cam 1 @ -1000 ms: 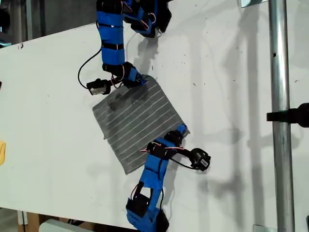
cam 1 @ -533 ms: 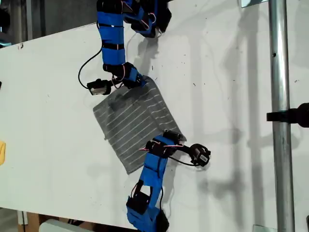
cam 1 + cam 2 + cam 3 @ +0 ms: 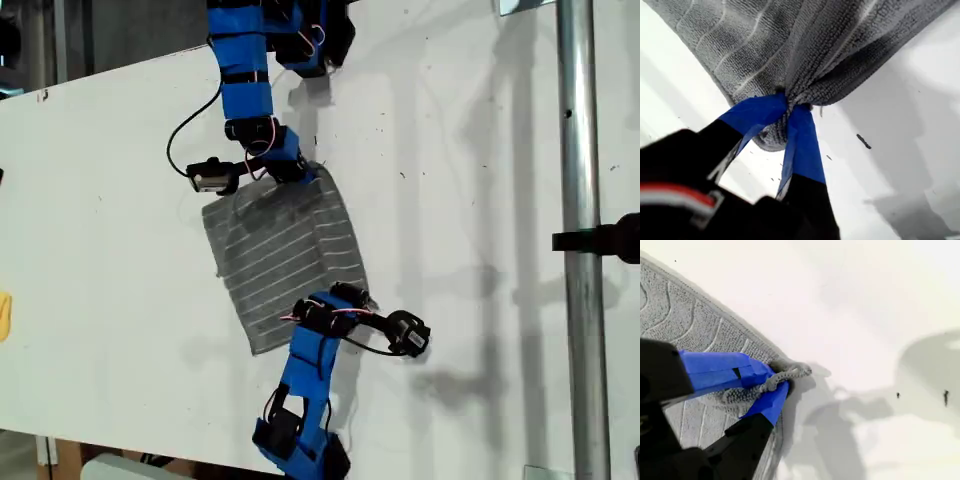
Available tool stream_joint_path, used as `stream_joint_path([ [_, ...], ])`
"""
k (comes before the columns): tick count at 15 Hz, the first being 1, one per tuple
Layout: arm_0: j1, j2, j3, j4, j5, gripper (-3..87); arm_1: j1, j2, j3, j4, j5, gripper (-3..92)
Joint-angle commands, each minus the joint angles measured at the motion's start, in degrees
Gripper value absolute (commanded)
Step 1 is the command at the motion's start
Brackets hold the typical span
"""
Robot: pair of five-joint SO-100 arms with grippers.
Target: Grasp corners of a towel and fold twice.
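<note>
The grey striped towel point(image 3: 280, 250) lies on the white table point(image 3: 100, 250), its side toward the exterior view's right lifted and bunched. My first gripper point(image 3: 305, 172) belongs to the arm from the exterior view's top. It is shut on the towel's upper corner point(image 3: 785, 100), and the cloth point(image 3: 815, 40) drapes away from the blue fingers point(image 3: 802, 145). My second gripper point(image 3: 352, 295), on the arm from the exterior view's bottom, is shut on another corner point(image 3: 790, 372). There the towel point(image 3: 670, 325) spreads beneath it.
A metal pole point(image 3: 580, 240) with a black clamp point(image 3: 605, 240) stands at the exterior view's right. A small yellow thing point(image 3: 5, 315) lies at that view's left edge. Dark specks point(image 3: 315, 140) mark the table near the first gripper.
My second gripper has closed on its corner. The towel's right side has lifted and the cloth looks narrower.
</note>
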Motion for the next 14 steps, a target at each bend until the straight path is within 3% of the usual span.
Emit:
stream_joint_path([
  [1, 3.69, 9.76, -0.18, 4.83, -1.49, -1.7, -5.63, 9.32, 0.18, -0.18, 3.87, -0.3],
  [6, 9.23, 18.81, 3.43, 5.45, -7.91, -1.7, -16.17, 16.61, -0.44, -4.04, 9.23, -0.3],
  [9, 2.81, 21.80, 6.77, 5.27, -2.11, -1.7, -7.21, 17.31, -0.18, -4.31, 3.16, -0.3],
  [14, -16.87, 24.17, 10.28, 5.19, 17.40, -1.7, 15.73, 14.59, -0.53, -11.43, -14.06, -0.3],
])
